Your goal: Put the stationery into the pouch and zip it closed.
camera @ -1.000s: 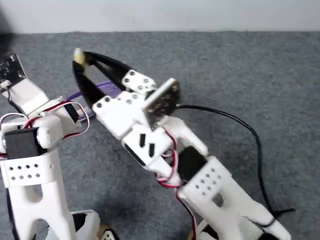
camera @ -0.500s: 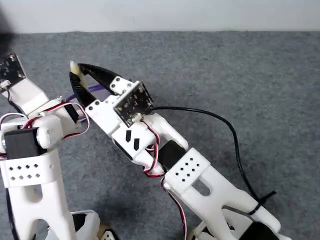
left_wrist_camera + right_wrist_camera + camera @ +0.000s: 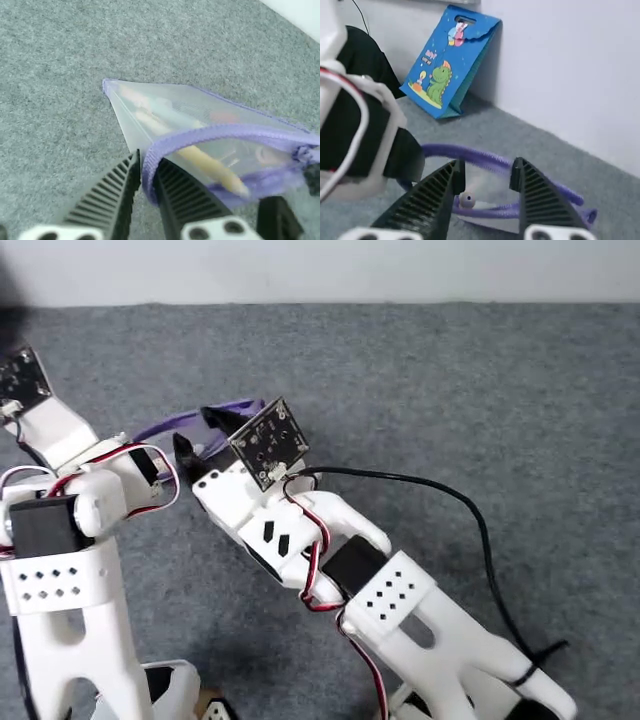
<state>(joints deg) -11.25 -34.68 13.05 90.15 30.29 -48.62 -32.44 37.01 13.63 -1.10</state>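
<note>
while the zip (image 3: 225, 132) is not yet drawn, the left arm's fingers (image 3: 117, 190) are pinched almost shut on the purple rim of the clear pouch (image 3: 165, 107). they hold its mouth up from the grey carpet (image 3: 50, 60). inside lie a pencil (image 3: 200, 159) and other pale stationery, too blurred to name. further right, the right arm's fingers (image 3: 427, 200) hang over the mouth, well apart and holding nothing. a small round grey thing (image 3: 466, 200) sits below them. filling looks nearly done; zipping remains.
</note>
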